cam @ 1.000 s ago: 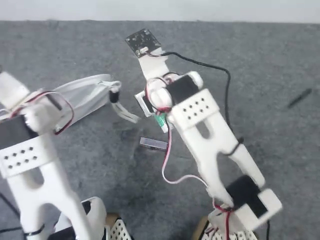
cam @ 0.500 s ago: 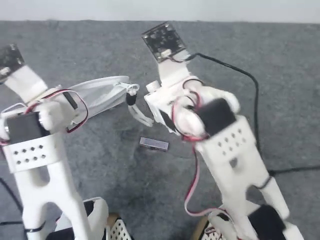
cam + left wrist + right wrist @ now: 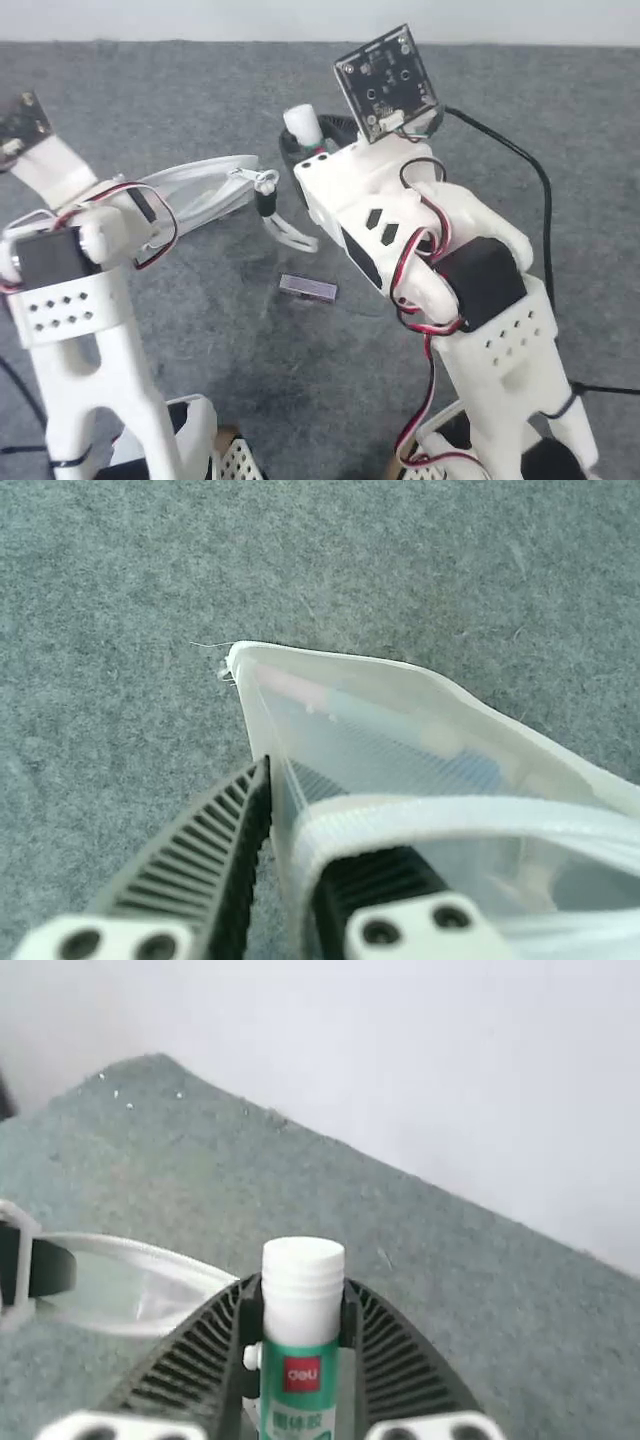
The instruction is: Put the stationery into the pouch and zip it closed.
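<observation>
A clear white-edged pouch [image 3: 195, 195] lies lifted at the left of the grey mat, its mouth toward the middle. My left gripper [image 3: 285, 865] is shut on the pouch [image 3: 400, 760] wall near its rim; coloured items show faintly inside. A white glue stick [image 3: 300, 1330] with a green label stands upright between the fingers of my right gripper [image 3: 298, 1350], which is shut on it. From above, the glue stick's white cap [image 3: 303, 126] pokes up just right of the pouch mouth. A small grey flat piece [image 3: 308, 289] lies on the mat below the pouch.
A white strap with a dark clip [image 3: 270, 205] hangs from the pouch mouth. A black cable [image 3: 545, 200] runs along the right side. The grey mat [image 3: 180, 90] ends at a pale wall at the back.
The right arm has lifted and swung back, raising the glue stick off the mat to beside the pouch mouth. The left arm shifted the pouch slightly.
</observation>
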Controlling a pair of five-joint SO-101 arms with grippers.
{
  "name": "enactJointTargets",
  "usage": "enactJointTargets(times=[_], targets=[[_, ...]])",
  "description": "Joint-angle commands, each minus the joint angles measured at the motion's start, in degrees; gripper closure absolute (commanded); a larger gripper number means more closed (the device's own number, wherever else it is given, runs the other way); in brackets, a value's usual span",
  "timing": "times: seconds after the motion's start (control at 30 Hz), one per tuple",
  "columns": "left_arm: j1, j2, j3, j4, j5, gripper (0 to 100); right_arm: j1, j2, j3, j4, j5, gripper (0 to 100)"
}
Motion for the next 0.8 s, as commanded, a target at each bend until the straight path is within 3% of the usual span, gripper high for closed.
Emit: enactJointTargets(times=[0.0, 0.23, 0.4, 0.77], targets=[[0.44, 0.18, -0.22, -1.76, 0.62, 99, -2.77, -2.15, -0.7, -2.68, -0.53, 99.3], [0.44, 0.18, -0.22, -1.76, 0.62, 99, -10.33, -2.51, 7.74, -15.87, -0.26, 99.3], [0.44, 0.18, -0.13, -1.67, 0.62, 99, -10.24, -2.68, 15.91, -26.07, -0.18, 99.3], [0.44, 0.0, -0.13, -1.41, 0.62, 99, -10.42, -4.79, 23.82, -34.95, -0.44, 99.3]])
